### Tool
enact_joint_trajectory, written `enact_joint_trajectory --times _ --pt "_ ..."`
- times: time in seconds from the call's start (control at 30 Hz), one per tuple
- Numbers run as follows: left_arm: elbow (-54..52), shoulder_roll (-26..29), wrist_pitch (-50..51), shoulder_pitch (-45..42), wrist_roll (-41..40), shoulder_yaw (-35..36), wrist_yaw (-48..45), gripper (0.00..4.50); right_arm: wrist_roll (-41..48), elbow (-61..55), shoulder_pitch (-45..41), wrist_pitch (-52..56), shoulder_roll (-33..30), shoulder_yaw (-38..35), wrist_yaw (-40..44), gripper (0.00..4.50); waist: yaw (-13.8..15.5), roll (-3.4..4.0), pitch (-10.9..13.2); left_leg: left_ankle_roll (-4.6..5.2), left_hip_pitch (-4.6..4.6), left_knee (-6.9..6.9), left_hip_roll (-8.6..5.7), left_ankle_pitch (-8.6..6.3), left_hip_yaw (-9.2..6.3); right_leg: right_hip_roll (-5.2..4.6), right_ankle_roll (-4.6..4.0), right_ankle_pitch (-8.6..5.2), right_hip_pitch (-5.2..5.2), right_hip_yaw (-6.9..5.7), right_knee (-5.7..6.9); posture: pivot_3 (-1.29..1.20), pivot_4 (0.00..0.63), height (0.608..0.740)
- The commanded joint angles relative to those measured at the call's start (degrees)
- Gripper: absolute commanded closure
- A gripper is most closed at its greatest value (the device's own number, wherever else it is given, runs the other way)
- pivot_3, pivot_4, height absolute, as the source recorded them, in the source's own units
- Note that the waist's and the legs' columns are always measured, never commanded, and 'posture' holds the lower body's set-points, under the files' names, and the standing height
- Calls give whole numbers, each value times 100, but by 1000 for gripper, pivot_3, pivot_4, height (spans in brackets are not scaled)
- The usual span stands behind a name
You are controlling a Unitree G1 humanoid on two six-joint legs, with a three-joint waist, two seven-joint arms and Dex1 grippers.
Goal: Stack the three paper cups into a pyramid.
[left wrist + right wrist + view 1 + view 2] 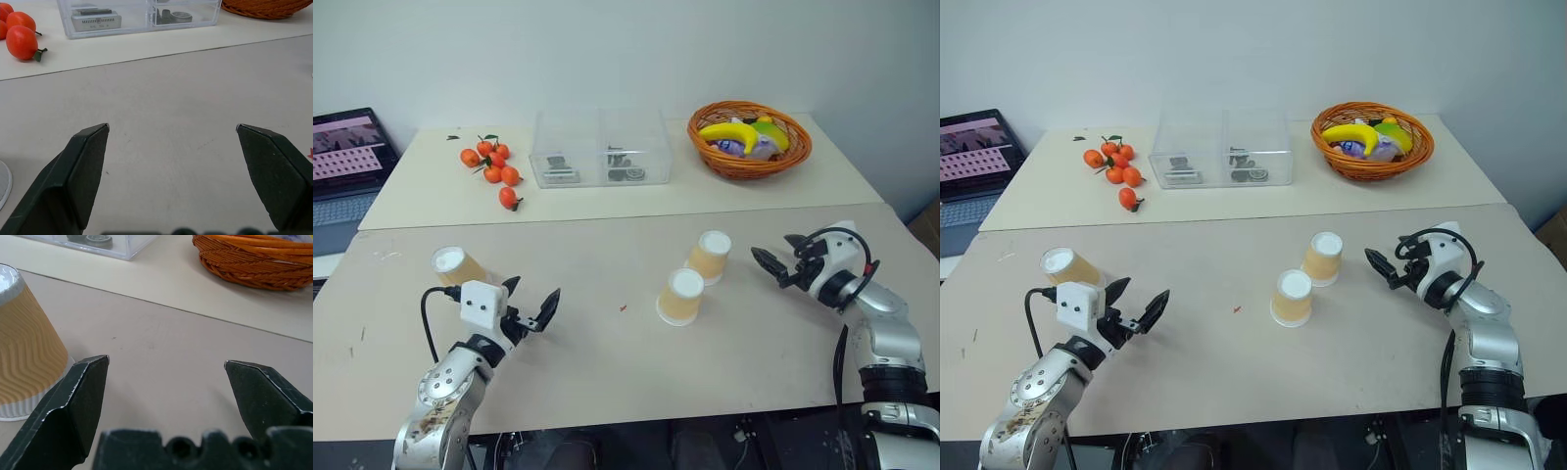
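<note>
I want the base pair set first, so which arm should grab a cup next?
The right, probably. Its open claw sits just beside the two upturned cups. The left claw, also open, is only near the lone cup.

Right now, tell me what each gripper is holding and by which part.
Nothing is held. The left gripper and the right gripper both hang open and empty over the table, clear of the three paper cups.

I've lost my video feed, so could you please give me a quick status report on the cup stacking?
Left gripper open, empty. Right gripper open, empty. Three paper cups apart on table, unstacked. Nothing in the way.
</note>
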Motion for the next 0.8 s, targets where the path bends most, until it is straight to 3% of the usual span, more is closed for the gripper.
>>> enact_joint_trajectory --times 0.03,0.17,0.4,0.57,0.8 --pt "-51 346 120 -358 -209 -67 -459 49 243 -542 96 213 -229 -85 317 18 -2 0 0 0 0 0 0 0 0 0 0 0 0 0 0 0 150 728" --pt "120 1253 401 -1180 -389 -604 -1720 49 908 -1854 970 1126 -970 -126 1447 18 109 17 7 0 -15 7 -1 1 -14 1 0 -1 -3 -19 6 0 150 728" --pt "358 1733 431 -1898 -556 -1041 -2711 49 1535 -3177 1675 1972 -1768 -302 2093 18 -109 17 8 19 -29 6 1 -12 -1 -2 5 -6 -1 -11 0 0 150 728" --pt "687 1896 219 -2326 -417 -1201 -3212 49 2157 -4140 1504 2527 -1540 -149 1782 18 -113 17 9 19 -35 9 1 -12 -1 -1 7 -9 1 -11 5 0 150 728" --pt "733 1910 73 -2273 -366 -1152 -3324 49 2219 -4528 1751 2702 -1271 160 1572 18 -20 15 9 19 -35 15 -1 -12 -6 -2 7 -8 -26 -13 2 0 150 728"
